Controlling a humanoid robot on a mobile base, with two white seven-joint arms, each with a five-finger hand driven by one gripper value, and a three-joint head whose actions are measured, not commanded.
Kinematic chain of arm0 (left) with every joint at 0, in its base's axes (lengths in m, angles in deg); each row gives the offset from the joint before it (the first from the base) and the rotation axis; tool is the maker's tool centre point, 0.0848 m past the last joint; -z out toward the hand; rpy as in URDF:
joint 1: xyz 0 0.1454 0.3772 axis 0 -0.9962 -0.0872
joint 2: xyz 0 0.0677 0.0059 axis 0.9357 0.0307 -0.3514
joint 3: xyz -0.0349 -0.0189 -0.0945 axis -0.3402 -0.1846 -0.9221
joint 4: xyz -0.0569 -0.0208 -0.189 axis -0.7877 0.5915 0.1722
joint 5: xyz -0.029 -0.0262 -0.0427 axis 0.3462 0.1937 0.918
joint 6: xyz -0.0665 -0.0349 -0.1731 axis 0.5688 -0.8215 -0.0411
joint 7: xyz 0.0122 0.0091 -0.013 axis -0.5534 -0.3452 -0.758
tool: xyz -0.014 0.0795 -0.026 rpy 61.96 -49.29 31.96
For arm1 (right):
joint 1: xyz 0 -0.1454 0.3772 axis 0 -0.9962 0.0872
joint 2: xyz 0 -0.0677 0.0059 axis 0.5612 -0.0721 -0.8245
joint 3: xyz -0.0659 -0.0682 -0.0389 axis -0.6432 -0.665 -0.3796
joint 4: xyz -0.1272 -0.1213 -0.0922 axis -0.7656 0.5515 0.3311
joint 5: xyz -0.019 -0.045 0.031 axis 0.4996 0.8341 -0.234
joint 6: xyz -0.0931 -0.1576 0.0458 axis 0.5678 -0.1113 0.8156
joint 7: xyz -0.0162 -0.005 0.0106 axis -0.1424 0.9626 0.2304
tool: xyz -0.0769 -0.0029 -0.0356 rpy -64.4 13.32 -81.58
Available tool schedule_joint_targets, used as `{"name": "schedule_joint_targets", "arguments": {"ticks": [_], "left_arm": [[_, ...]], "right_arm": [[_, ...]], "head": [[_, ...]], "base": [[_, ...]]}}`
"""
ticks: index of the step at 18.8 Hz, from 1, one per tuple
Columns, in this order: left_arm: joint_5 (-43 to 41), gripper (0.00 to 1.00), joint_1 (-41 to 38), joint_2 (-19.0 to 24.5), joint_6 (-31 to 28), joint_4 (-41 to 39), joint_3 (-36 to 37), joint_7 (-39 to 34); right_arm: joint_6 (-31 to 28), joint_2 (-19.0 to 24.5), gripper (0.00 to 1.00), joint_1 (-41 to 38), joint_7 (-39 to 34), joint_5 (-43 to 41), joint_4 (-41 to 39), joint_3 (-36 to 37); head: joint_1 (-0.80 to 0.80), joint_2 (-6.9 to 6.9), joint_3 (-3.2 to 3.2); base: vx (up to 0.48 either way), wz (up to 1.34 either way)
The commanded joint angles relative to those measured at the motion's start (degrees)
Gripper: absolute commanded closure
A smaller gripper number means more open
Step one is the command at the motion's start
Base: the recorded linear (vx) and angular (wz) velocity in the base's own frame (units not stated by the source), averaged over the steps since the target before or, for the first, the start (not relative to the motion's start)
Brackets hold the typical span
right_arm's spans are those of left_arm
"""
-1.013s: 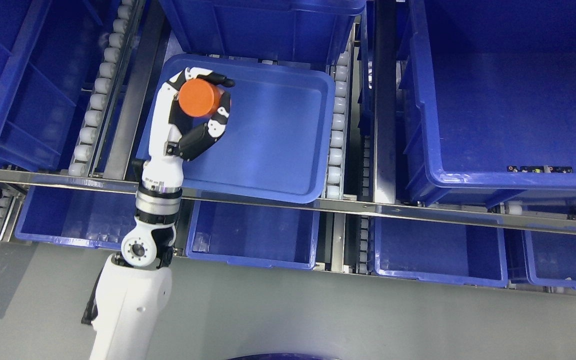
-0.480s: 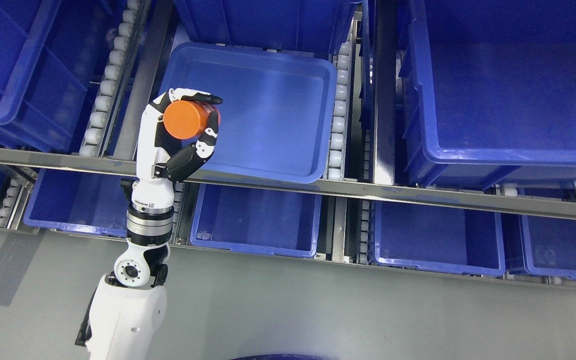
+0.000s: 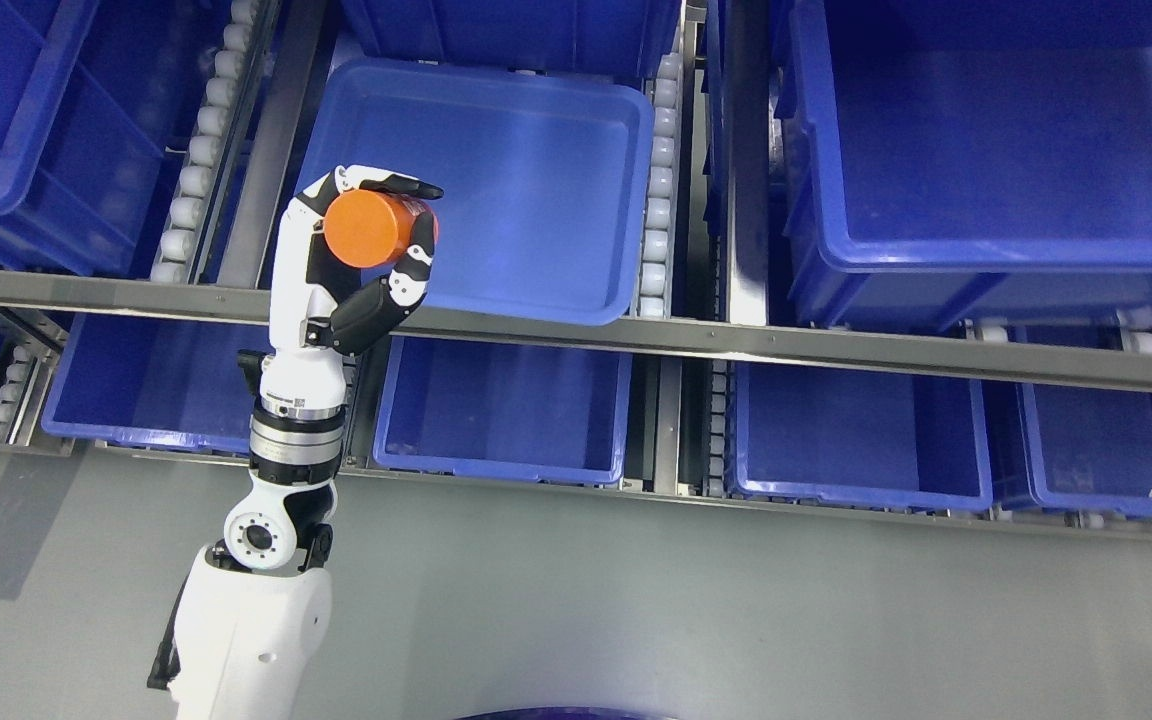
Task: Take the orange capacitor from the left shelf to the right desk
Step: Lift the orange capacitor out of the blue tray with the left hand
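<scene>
My left hand (image 3: 376, 235) holds an orange cylindrical capacitor (image 3: 366, 228), its fingers curled around the body. The hand hovers over the near-left corner of a shallow blue tray (image 3: 536, 180) on the shelf's upper level. The white left forearm (image 3: 286, 400) rises from the lower left, crossing the steel shelf rail (image 3: 736, 340). No right arm appears in the picture.
Deep blue bins fill the shelf: a large one (image 3: 996, 150) at the upper right, another (image 3: 26, 120) at the upper left, several in the lower row (image 3: 506, 410). White roller tracks (image 3: 191, 150) flank the tray. Grey floor (image 3: 636, 600) lies in front.
The whole picture has shifted, so the camera moved. Relative to the tray, my left hand with the capacitor has drawn back from the tray's left side to its near-left corner.
</scene>
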Motion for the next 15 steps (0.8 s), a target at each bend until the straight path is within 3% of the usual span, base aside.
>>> {"name": "schedule_joint_targets", "arguments": {"ticks": [1,3,5,15], "left_arm": [[0.0,0.98,3.9,1.0,-6.1,-0.8,-0.6,-3.9],[-0.1,0.98,5.0,1.0,-10.1,-0.8,-2.3,-9.4],[-0.1,0.98,5.7,1.0,-12.7,-0.8,-4.3,-9.1],[-0.3,0.97,6.2,1.0,-13.3,-0.8,-4.2,-8.1]], "right_arm": [[0.1,-1.0,0.0,0.0,0.0,0.0,-1.9,0.4],[0.0,-1.0,0.0,-0.1,-0.1,0.1,-1.9,0.6],[0.2,-1.0,0.0,0.0,0.0,0.0,-1.9,0.3],[0.0,-1.0,0.0,-0.1,0.0,0.0,-1.9,0.7]], "head": [[0.0,0.0,0.0],[0.0,0.0,0.0],[0.0,0.0,0.0],[0.0,0.0,0.0]], "base": [[-0.148,-0.05],[-0.219,0.0],[-0.196,-0.02],[-0.172,-0.39]]}}
